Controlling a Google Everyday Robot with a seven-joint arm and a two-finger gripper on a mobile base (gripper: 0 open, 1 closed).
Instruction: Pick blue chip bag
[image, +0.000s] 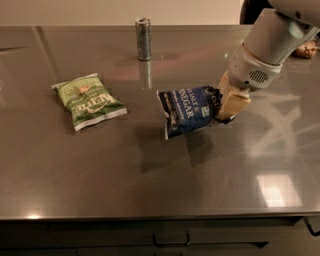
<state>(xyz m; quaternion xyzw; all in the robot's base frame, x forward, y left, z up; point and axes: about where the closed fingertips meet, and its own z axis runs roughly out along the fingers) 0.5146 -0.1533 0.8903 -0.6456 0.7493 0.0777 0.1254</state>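
Grey countertop (100, 175): the gripper (223, 106) pinches the blue chip bag (187, 111) by its right seam; it looks light, crinkly and slippery.

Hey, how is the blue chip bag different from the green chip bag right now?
The blue chip bag is dark navy; the green chip bag is light green. The green chip bag lies flat on the table at the left, untouched; the blue chip bag is tilted near the middle, its right end pinched in the gripper, with a shadow beneath it. Both are crinkly, pillow-shaped and of similar size.
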